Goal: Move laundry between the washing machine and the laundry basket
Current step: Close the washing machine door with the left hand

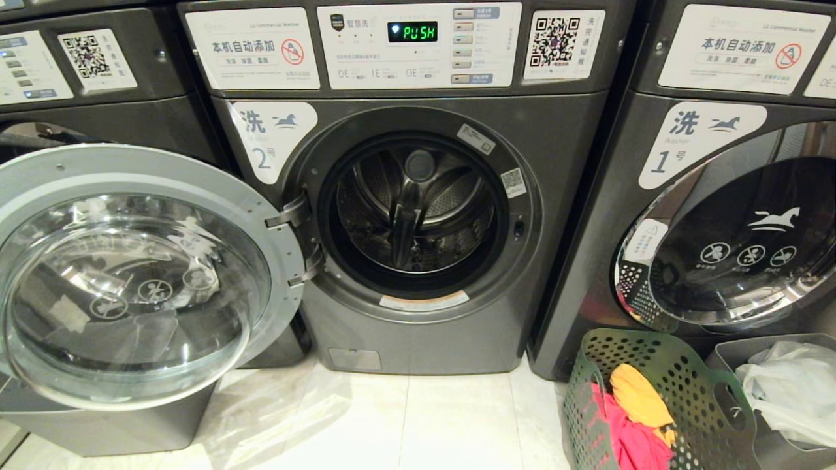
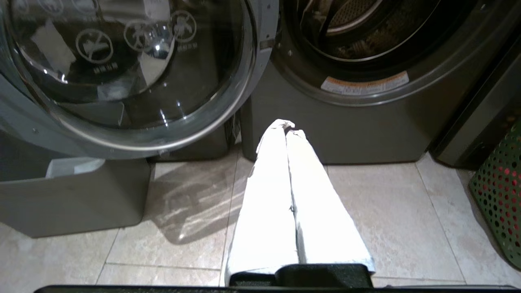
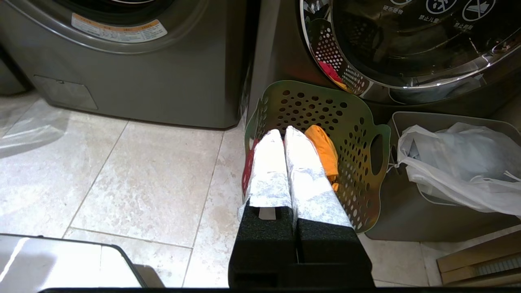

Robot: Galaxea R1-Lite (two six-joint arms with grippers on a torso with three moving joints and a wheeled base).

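The laundry (image 1: 637,408), a red-pink piece and a yellow-orange piece, lies in the green laundry basket (image 1: 673,365) at the lower right of the frame, beside the open, empty washing machine (image 1: 418,209). Both the left pincer (image 2: 288,127) and the right pincer (image 3: 283,135) are clenched and hold nothing. The cloth looks light, soft and limp; a pinch on a raised fold at the top should work best.

- You see pale marbled floor tiles (image 1: 424,418), glossy with reflected light.
- Washer "1" (image 1: 705,196) stands at your right.
- Grey bin (image 1: 725,356) holds a white plastic bag (image 1: 793,385).
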